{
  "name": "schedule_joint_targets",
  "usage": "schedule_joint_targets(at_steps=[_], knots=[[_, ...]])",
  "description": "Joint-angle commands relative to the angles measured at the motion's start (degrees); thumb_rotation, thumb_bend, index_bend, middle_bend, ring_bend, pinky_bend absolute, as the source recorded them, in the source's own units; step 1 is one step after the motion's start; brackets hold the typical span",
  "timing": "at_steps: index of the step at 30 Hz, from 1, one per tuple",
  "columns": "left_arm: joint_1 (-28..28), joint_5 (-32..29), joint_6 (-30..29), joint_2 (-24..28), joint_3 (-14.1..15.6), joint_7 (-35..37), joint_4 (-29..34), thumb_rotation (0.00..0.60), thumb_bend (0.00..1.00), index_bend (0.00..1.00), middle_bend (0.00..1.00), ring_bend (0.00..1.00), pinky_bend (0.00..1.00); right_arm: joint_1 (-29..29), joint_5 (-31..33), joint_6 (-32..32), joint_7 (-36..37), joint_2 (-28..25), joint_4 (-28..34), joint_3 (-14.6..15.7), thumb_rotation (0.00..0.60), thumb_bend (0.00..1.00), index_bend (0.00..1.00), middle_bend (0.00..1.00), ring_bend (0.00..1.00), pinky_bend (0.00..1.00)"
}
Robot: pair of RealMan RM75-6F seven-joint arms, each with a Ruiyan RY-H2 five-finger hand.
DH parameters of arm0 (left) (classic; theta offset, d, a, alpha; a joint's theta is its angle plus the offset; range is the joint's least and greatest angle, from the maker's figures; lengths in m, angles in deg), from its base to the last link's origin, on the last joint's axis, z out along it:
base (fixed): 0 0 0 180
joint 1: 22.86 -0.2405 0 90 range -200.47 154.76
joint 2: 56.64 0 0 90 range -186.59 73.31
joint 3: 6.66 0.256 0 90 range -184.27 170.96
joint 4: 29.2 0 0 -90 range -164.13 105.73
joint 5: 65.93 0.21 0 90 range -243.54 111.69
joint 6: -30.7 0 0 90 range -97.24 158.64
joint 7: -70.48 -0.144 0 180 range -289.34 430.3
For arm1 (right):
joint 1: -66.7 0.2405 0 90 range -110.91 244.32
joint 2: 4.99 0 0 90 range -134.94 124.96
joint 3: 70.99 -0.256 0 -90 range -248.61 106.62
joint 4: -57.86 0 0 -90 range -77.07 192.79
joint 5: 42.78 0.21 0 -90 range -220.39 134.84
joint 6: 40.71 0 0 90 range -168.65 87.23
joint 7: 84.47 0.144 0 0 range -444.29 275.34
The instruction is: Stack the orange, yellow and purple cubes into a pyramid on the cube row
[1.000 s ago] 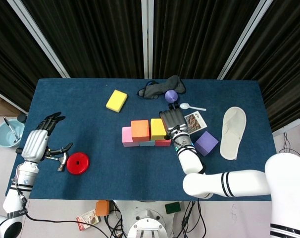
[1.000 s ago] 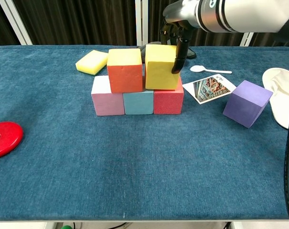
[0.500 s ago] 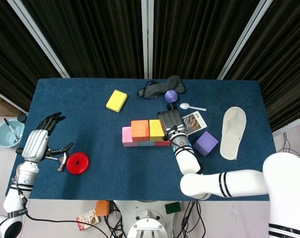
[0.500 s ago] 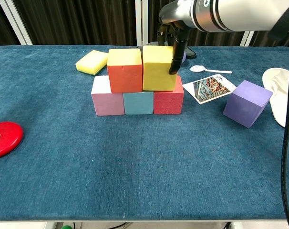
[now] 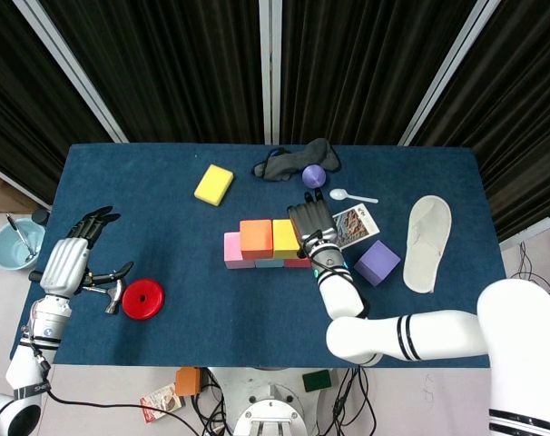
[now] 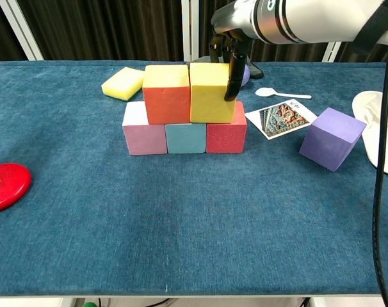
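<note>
Gripping the yellow cube [image 6: 210,92], the right hand [image 5: 313,225] keeps it on the pink, teal and red cube row [image 6: 185,135], flush against the orange cube [image 6: 168,94]. To the right lies a patterned card [image 6: 281,118], then the purple cube [image 6: 331,138] tilted on the table [image 6: 194,217]. A white spoon [image 6: 280,94], white slipper [image 5: 427,242] and yellow sponge [image 6: 123,82] lie around (none touching the stack). Far left, the left hand [image 5: 71,259] hangs with fingers spread, holding nothing, by a hammer [image 5: 107,290] and red disc [image 5: 142,299].
</note>
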Motion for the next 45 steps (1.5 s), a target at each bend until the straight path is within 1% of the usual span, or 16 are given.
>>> schedule_joint_targets(at_steps=[1,9,14,16,19,20,23,26,30,34,35,36,38,40,43,45], knots=[[0.0,0.0,0.0,0.0,0.0,0.1,-0.1,0.401,0.17,0.15,0.07,0.07,0.15,0.0,-0.1,0.0,0.0,0.1,-0.1,0.0,0.6,0.14,0.41,0.39,0.1,0.07],[-0.1,0.0,0.0,-0.3,0.1,0.4,-0.5,0.413,0.17,0.15,0.07,0.07,0.15,0.1,-0.3,0.1,-0.5,0.7,-0.5,0.0,0.6,0.14,0.31,0.33,0.1,0.05],[-0.1,0.0,0.1,-0.3,0.1,0.6,-0.7,0.418,0.17,0.15,0.07,0.07,0.15,0.2,-0.1,0.1,-0.7,1.0,-0.7,0.0,0.6,0.13,0.28,0.32,0.1,0.05],[-0.1,0.1,0.1,-0.3,0.1,0.6,-0.7,0.41,0.17,0.15,0.07,0.07,0.15,0.2,0.0,0.0,-0.9,1.1,-0.7,-0.1,0.6,0.13,0.27,0.31,0.09,0.04],[-0.1,0.0,0.1,-0.4,0.0,0.6,-0.8,0.414,0.17,0.15,0.07,0.07,0.15,0.3,0.0,0.0,-1.1,1.0,-0.4,-0.1,0.6,0.13,0.24,0.29,0.09,0.03],[-0.1,0.0,0.1,-0.4,0.0,0.7,-0.8,0.403,0.17,0.15,0.07,0.07,0.15,0.2,0.0,0.1,-1.1,1.0,-0.2,-0.1,0.6,0.13,0.23,0.29,0.09,0.03],[0.0,0.0,0.1,-0.4,-0.1,0.7,-0.8,0.422,0.17,0.15,0.07,0.07,0.15,0.1,-0.2,0.4,-1.1,0.9,0.3,-0.1,0.6,0.13,0.2,0.28,0.09,0.03],[0.0,0.1,0.1,-0.4,-0.1,0.7,-0.8,0.406,0.17,0.15,0.07,0.07,0.15,0.1,0.0,1.2,-1.2,0.7,0.9,-0.1,0.6,0.13,0.18,0.28,0.09,0.03],[0.0,0.2,0.0,-0.5,-0.1,0.7,-0.7,0.419,0.17,0.15,0.07,0.07,0.15,0.0,0.4,1.9,-1.5,0.4,1.7,-0.3,0.6,0.13,0.18,0.28,0.09,0.03],[0.1,0.3,0.0,-0.5,-0.1,0.7,-0.7,0.403,0.17,0.16,0.07,0.07,0.15,-0.2,0.6,2.4,-1.4,0.1,2.7,-0.5,0.6,0.13,0.16,0.28,0.09,0.03],[0.1,0.3,0.0,-0.5,-0.1,0.7,-0.7,0.407,0.17,0.16,0.07,0.07,0.15,-0.4,0.7,2.4,-1.3,-0.1,3.1,-0.5,0.6,0.13,0.15,0.27,0.08,0.02],[0.1,0.4,0.0,-0.5,-0.1,0.6,-0.7,0.394,0.17,0.16,0.07,0.07,0.15,-0.6,0.7,2.4,-1.2,-0.3,3.6,-0.5,0.6,0.13,0.12,0.24,0.07,0.02],[0.2,0.4,0.0,-0.3,-0.2,0.5,-0.5,0.399,0.17,0.16,0.07,0.07,0.15,-1.2,0.0,2.5,-0.6,-1.4,5.5,-0.5,0.6,0.1,0.03,0.16,0.03,0.01],[0.3,0.3,0.1,-0.2,-0.3,0.4,-0.4,0.407,0.17,0.16,0.07,0.07,0.15,-2.5,-2.2,2.6,1.2,-3.3,8.3,-0.6,0.6,0.07,0.0,0.08,0.0,0.0],[0.3,0.2,0.2,0.1,-0.3,-0.2,-0.4,0.41,0.17,0.16,0.07,0.07,0.15,-6.1,-7.1,3.9,4.1,-8.4,14.1,0.8,0.6,0.06,0.0,0.06,0.0,0.0],[0.3,0.2,0.2,0.3,-0.3,-0.8,-0.3,0.412,0.17,0.16,0.07,0.07,0.15,-9.3,-12.1,5.3,5.8,-12.8,18.1,3.0,0.6,0.05,0.0,0.07,0.0,0.0]])
